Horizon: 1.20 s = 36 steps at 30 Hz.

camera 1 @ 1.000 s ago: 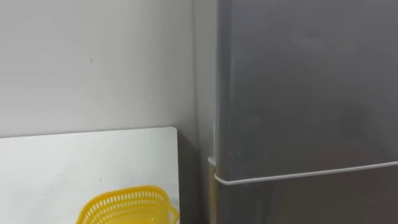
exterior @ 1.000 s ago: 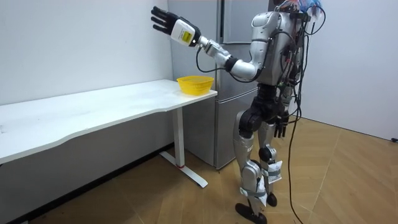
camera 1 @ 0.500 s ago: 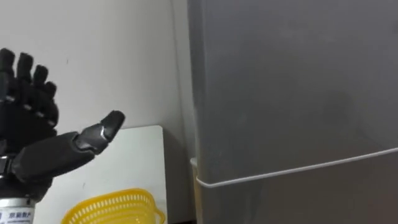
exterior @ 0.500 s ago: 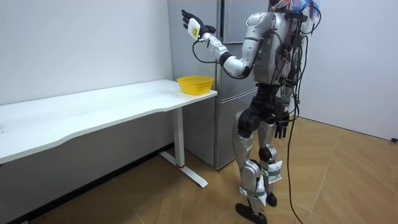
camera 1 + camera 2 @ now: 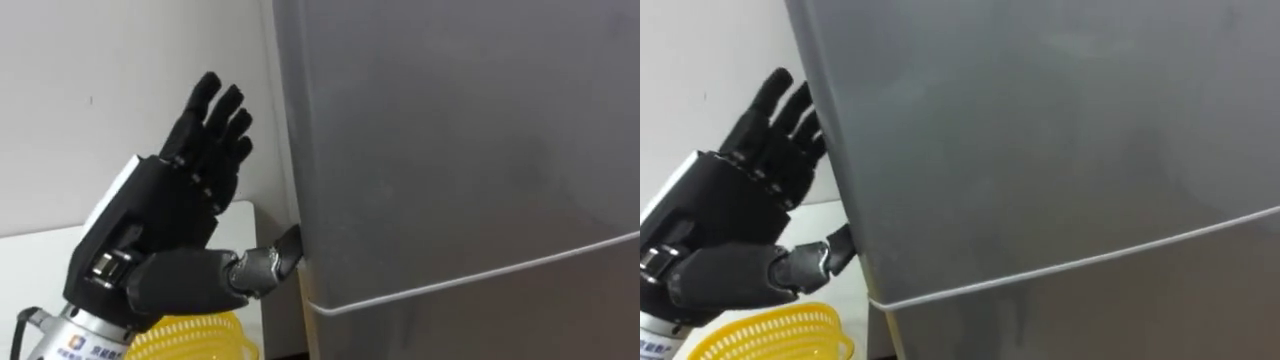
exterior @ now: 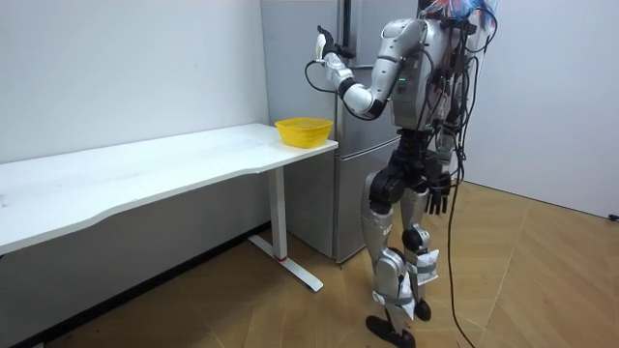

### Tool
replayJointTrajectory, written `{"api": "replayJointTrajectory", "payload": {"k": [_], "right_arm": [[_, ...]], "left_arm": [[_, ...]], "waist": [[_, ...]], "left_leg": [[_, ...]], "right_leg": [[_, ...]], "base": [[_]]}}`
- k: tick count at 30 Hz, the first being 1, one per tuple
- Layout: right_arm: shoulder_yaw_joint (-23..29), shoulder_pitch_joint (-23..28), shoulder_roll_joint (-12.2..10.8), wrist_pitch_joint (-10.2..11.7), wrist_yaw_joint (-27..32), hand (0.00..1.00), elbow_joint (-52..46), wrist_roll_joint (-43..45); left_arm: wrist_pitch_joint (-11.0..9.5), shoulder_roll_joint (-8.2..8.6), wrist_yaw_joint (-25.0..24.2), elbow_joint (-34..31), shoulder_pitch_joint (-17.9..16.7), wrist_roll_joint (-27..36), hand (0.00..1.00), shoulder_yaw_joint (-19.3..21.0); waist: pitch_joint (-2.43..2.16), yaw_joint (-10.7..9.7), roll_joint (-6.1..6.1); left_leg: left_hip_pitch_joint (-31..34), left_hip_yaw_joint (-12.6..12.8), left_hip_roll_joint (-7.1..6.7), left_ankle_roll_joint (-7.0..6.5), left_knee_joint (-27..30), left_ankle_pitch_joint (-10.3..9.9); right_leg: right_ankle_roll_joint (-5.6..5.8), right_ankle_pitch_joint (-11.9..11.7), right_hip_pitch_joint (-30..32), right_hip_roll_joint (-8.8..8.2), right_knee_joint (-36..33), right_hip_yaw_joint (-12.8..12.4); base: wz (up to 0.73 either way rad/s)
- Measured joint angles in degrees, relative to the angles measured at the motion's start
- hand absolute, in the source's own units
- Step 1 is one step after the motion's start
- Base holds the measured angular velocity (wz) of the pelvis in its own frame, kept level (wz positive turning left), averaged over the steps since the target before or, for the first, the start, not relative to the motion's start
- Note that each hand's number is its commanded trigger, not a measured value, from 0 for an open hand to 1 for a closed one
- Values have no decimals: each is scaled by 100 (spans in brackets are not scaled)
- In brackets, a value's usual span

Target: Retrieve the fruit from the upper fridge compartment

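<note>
I have the left hand (image 5: 165, 235) up in the left half of the frame, palm turned toward the fridge (image 5: 450, 150). Its fingers (image 5: 215, 120) are straight, spread a little and pointing up, so the hand is fully open and holds nothing. The thumb (image 5: 270, 265) reaches to the right, and its tip sits at the left edge of the upper door (image 5: 470, 110), touching it or just short of it; I cannot tell which.

The upper door is closed and takes up the right side of the frame. A pale seam (image 5: 480, 275) runs across the lower right, between the upper door and the lower door (image 5: 500, 320).

Below the hand, at the bottom left, the rim of a yellow basket (image 5: 195, 338) shows on the white bench (image 5: 30, 265), close to the bench end nearest the fridge. A bare wall (image 5: 100, 60) is behind.

In the room view the robot stands upright facing the fridge, just past the bench end. Its left arm is raised to the upper door, and the right hand (image 6: 438, 196) hangs low beside its hip.
</note>
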<state>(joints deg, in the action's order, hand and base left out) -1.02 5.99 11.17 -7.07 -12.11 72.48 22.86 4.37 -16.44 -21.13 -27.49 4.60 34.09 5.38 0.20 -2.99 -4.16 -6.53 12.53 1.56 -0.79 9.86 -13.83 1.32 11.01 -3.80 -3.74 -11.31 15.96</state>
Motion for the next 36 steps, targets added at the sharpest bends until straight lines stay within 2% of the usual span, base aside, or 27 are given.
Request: {"api": "replayJointTrajectory", "payload": {"k": [2,4,7,15,33,36], "right_arm": [[0,-37,29,-47,-29,0,1,6],[-1,-39,28,-58,-61,0,2,46],[-4,-34,23,-66,-64,0,3,45],[-8,-37,44,-246,-59,0,-14,45],[-168,43,86,-229,-60,0,-378,9],[-169,36,99,-230,-59,0,-374,-3]], "left_arm": [[71,-131,-237,1,11,264,0,-14],[118,-189,-405,2,38,431,0,-37],[196,-259,-477,9,61,564,0,-41],[267,-260,-586,12,61,691,0,-39],[266,-262,-675,10,61,913,0,-175],[267,-263,-675,9,61,917,0,-178]], "waist": [[-6,-2,-91],[-21,-5,-152],[-17,-4,-177],[-7,1,-165],[-13,-8,-125],[-15,-1,-119]], "left_leg": [[10,-8,-14,0,1,0],[10,-7,-23,0,6,0],[22,-2,-23,0,54,0],[116,5,-23,0,114,0],[190,3,-20,0,154,0],[191,108,-10,0,151,0]], "right_leg": [[15,-16,-6,-11,23,-2],[22,-21,-12,-21,27,-2],[23,-21,-28,-28,26,-2],[22,-21,3,-29,53,2],[23,-21,0,-48,57,131],[23,-21,3,-51,52,126]], "base": [[2],[0],[0],[4],[3],[0]]}}
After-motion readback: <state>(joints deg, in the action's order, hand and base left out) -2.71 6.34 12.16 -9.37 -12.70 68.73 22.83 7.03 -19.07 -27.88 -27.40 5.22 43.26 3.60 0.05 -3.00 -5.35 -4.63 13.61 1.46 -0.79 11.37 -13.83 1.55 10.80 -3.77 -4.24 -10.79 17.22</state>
